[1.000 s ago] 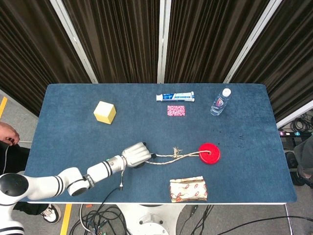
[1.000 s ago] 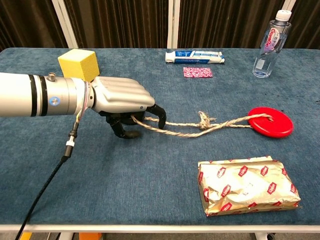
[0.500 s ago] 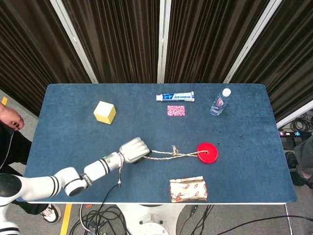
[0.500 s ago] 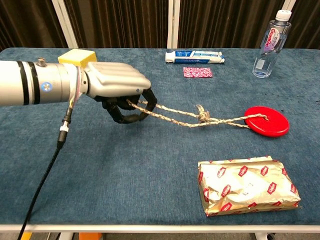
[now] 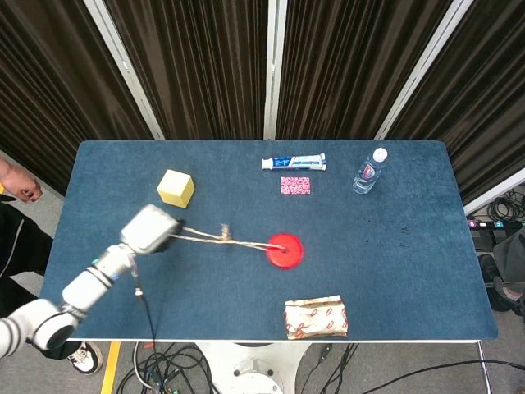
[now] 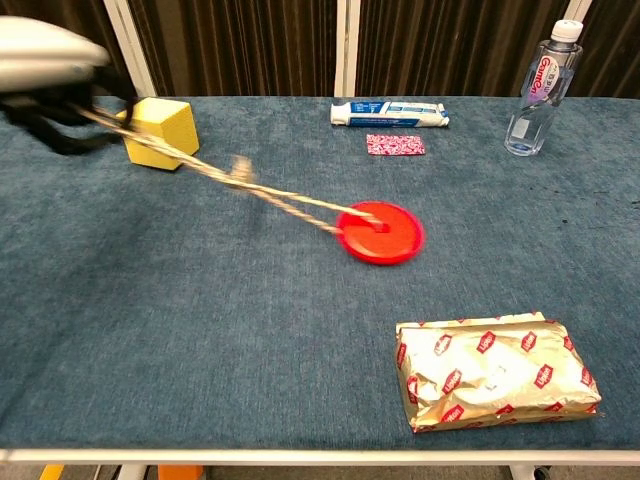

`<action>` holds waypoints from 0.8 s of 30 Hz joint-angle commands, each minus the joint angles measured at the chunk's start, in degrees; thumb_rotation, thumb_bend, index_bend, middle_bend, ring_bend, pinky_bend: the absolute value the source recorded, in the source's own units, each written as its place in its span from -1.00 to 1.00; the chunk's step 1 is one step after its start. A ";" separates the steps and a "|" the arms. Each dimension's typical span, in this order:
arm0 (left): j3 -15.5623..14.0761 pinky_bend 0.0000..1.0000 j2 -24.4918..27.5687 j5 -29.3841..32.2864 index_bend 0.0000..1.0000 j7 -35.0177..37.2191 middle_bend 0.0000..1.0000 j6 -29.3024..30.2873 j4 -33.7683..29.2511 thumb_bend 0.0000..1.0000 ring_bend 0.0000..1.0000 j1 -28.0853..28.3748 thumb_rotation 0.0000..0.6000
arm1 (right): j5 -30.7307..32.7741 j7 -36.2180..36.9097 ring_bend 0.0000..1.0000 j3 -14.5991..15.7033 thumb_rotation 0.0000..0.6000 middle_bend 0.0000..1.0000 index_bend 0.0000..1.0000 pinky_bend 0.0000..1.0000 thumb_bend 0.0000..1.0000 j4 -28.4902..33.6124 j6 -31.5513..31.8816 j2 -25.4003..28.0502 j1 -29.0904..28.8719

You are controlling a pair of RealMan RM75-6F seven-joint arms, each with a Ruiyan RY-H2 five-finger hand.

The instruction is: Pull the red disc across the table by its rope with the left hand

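We see the left robot hand [image 5: 150,229] gripping the rope [image 5: 221,239], which runs taut to the red disc [image 5: 285,250]. The red disc lies near mid-bench [image 5: 410,271], between the yellow cube [image 5: 175,188] and the foil packet [image 5: 316,317].

Blue table [image 5: 410,271] bearing red disc [image 5: 285,250], cube [image 5: 175,188], toothpaste [image 5: 294,162], bottle [image 5: 370,171], packet [image 5: 316,317].

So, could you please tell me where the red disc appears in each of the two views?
Head view: the red disc lies near the table's middle, right of the left hand.
Chest view: the red disc lies centre, slightly right.
Shared landmark: the yellow cube, up-left of the disc in both.
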State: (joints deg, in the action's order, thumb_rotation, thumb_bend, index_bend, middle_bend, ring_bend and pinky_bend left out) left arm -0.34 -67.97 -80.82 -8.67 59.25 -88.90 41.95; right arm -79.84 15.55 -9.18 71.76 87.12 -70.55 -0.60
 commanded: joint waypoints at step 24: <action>3.76 0.47 7.41 8.23 0.51 5.13 1.00 14.16 0.82 0.04 0.75 -17.04 1.00 | -1.30 -3.00 -1.00 0.52 1.00 -1.00 -1.00 -1.00 -0.41 2.89 0.45 0.39 -0.62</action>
State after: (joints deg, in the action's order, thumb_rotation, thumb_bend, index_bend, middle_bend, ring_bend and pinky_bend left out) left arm 3.70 -59.12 -66.76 -8.64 71.36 -86.60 25.91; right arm -81.15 12.56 -8.66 74.64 87.59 -70.18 -1.22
